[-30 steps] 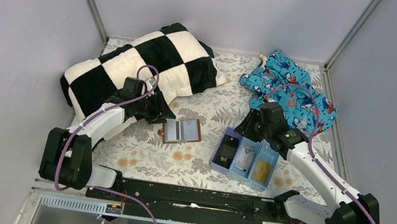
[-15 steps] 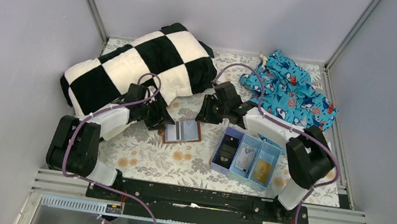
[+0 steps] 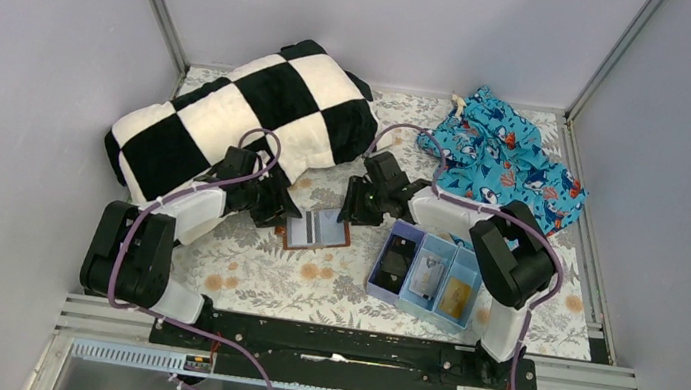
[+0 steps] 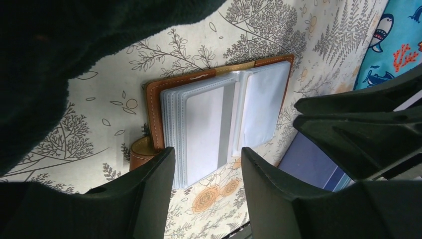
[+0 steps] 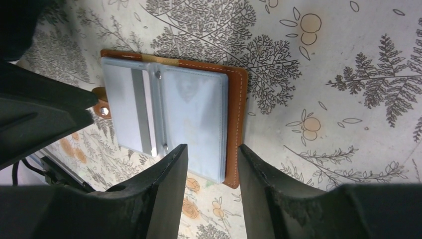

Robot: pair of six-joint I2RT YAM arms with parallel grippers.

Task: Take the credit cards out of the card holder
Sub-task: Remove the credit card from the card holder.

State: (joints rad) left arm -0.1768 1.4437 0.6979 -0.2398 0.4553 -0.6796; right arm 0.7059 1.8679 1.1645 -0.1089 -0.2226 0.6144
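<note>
Your card holder lies spread open and flat on the floral-covered worktop, between the two arms, clear sleeves facing up. That pose leaves the pockets reachable from above. The left pincer hangs low at the holder's left side, close to the snap tab, jaws apart with nothing between them. From there it looks placed to pin the leather so the holder cannot slide. Whether it touches the holder, I cannot tell. The right pincer sits over the opposite, stitched edge, likewise parted and empty. Its fingers frame the corner of the sleeve stack, which reads as lining up for a pinch on the top page. Several cards are already outside, in the light blue tray just right of the holder. The pale card lies in the middle compartment and the orange-gold card in the right one, with overlapping black cards in the left. The left-hand sleeve shows a white face with a grey stripe. You may have another card there, back side up, though it could be only a liner. If it is a card, hold the holder down on one side while you draw from the other, or the whole wallet will likely lift with it.
</note>
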